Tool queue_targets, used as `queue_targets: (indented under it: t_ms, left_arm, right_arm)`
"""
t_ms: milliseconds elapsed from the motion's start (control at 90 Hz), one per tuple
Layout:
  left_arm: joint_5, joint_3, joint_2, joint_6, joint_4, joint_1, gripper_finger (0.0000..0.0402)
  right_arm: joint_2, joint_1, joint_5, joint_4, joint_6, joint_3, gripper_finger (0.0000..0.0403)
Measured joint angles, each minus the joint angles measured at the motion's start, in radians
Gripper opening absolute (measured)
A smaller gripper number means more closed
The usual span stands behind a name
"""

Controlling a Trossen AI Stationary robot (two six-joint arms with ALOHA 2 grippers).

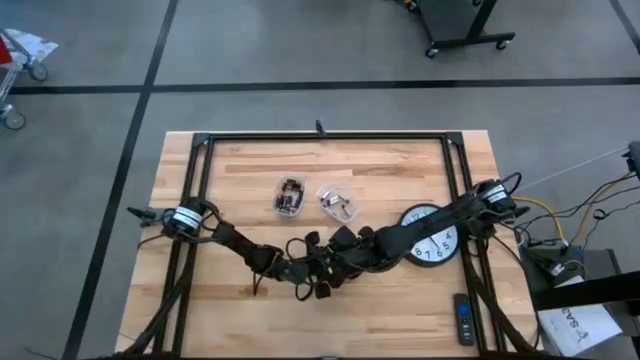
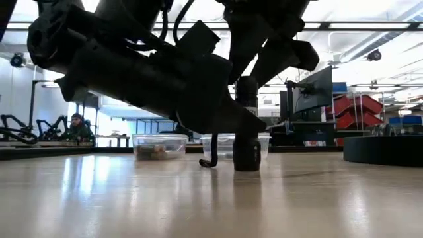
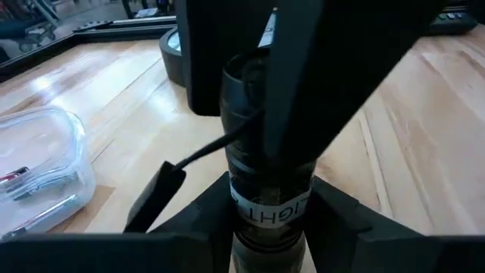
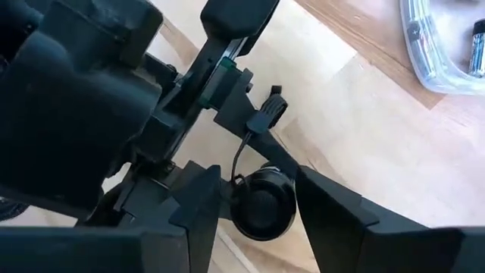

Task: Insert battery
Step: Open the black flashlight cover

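both arms meet over the near middle of the wooden table [image 1: 400, 300], and the thing between them is a black flashlight [image 3: 269, 193] — a dark cylinder with a pale band of lettering around its body. in the left wrist view the left gripper [image 3: 269, 227] has its two dark fingers [image 3: 189, 220] pressed against either side of that cylinder, closed onto it, with the lettered band sitting right between them. a thin black lanyard [image 3: 163, 189] with a flat tab hangs off the flashlight to one side of those fingers.

the right gripper [image 4: 258, 205] looks down on the flashlight's round end; its fingers [image 4: 201, 201] stand on both sides of the dark circular cap, very close to it, though whether they actually clamp it i cannot tell. beyond these fingers the left arm's dark body fills much of the view.

in the low view the flashlight [image 2: 246, 149] stands upright with its base on the table top, the lanyard curling down just beside it, and both arms crowded above.

past the fingers, farther across the table, sit two clear plastic containers side by side: the left container [image 1: 290, 197] holds dark parts, the right container [image 1: 338, 202] holds batteries — slim cylinders lying loose inside. a wall clock [image 1: 432, 236] lies flat under the right arm, and a remote control [image 1: 463, 318] lies near the table's near right edge. in the low view a person [image 2: 78, 127] sits in the room behind the table.
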Motion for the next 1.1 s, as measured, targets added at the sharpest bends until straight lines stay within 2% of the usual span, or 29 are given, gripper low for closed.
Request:
queue_targets:
  t_ms: [133,367,644,778,944,1100]
  left_arm:
    - [-0.002,0.000,0.000,-0.013,0.000,0.000,0.0098]
    - [-0.001,0.000,0.000,-0.029,0.000,0.001,0.0111]
    - [0.017,0.000,0.000,-0.038,0.001,0.001,0.0100]
    - [0.019,0.000,0.000,-0.039,0.002,0.001,0.0111]
    - [0.079,0.000,0.000,-0.014,0.019,0.001,0.0099]
    - [0.088,0.000,0.000,-0.013,0.022,0.000,0.0102]
  right_arm:
    - [0.000,0.000,-0.002,-0.004,-0.001,-0.003,0.0147]
    - [0.000,0.000,0.001,-0.032,-0.002,-0.003,0.0120]
    - [0.000,-0.002,-0.010,-0.039,-0.037,-0.003,0.0093]
    - [-0.002,-0.007,-0.042,-0.040,-0.100,-0.003,0.0096]
    - [-0.002,-0.017,-0.073,-0.041,-0.237,-0.002,0.0090]
    - [-0.003,-0.038,-0.128,-0.039,-0.337,-0.002,0.0091]
